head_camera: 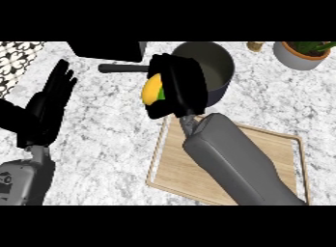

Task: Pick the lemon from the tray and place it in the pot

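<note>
A white-and-grey marbled stone counter [114, 140] fills the view. On it, toward the lower right, lies a pale wooden rectangular tray [178, 173] with a raised rim. The grey right forearm [235, 164] crosses the tray diagonally. Above the tray stands a dark grey round metal pot [217, 60], its black handle pointing left. The black right hand [176, 87] hangs at the pot's left rim, fingers and thumb curled round the yellow lemon [151, 90], which is off the tray, just beside the pot. The black left hand [46, 108] rests at the left, fingers straight, holding nothing. A white potted plant [299, 55] sits at the upper right.
</note>
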You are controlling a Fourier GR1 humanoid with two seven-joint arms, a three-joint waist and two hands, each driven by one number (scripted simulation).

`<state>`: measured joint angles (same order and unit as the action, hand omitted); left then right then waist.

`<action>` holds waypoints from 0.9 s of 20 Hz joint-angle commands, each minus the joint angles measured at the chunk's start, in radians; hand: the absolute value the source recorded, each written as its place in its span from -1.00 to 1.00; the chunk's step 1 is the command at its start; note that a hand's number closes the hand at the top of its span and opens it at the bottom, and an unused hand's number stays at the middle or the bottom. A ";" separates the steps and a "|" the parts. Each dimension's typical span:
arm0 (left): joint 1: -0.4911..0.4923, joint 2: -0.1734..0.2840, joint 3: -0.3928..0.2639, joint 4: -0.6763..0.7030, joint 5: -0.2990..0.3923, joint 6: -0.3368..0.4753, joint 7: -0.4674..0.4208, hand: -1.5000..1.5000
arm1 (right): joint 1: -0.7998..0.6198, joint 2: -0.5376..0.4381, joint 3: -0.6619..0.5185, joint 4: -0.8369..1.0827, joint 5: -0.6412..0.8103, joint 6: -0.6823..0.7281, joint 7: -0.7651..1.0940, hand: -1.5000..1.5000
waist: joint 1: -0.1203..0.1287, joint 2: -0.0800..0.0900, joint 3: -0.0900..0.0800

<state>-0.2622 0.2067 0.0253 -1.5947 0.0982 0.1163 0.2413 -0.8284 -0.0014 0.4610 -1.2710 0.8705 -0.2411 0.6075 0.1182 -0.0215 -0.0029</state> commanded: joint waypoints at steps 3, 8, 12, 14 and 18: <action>-0.027 0.016 0.021 0.016 0.002 -0.004 -0.007 0.00 | -0.163 0.001 0.132 -0.004 0.075 -0.185 0.419 1.00 | 0.003 0.013 -0.003; -0.023 -0.008 0.000 0.011 -0.008 0.007 -0.011 0.00 | -0.294 0.001 0.229 0.034 0.046 -0.277 0.681 1.00 | -0.001 0.021 -0.001; -0.007 0.010 0.017 0.005 0.004 -0.011 -0.021 0.00 | -0.333 0.001 0.238 0.139 0.039 -0.349 0.697 1.00 | -0.006 0.030 -0.001; -0.031 -0.014 0.007 0.037 -0.028 0.029 -0.027 0.00 | -0.328 0.001 0.229 0.166 -0.013 -0.394 0.653 1.00 | -0.026 0.036 0.000; -0.042 -0.014 0.010 0.005 -0.007 0.023 0.011 0.00 | -0.308 0.001 0.225 0.208 -0.024 -0.523 0.622 1.00 | -0.018 0.036 0.002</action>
<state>-0.3014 0.2028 0.0401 -1.5797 0.0902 0.1316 0.2400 -1.1328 -0.0109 0.6894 -1.0986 0.8734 -0.5727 1.0874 0.1005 0.0107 -0.0027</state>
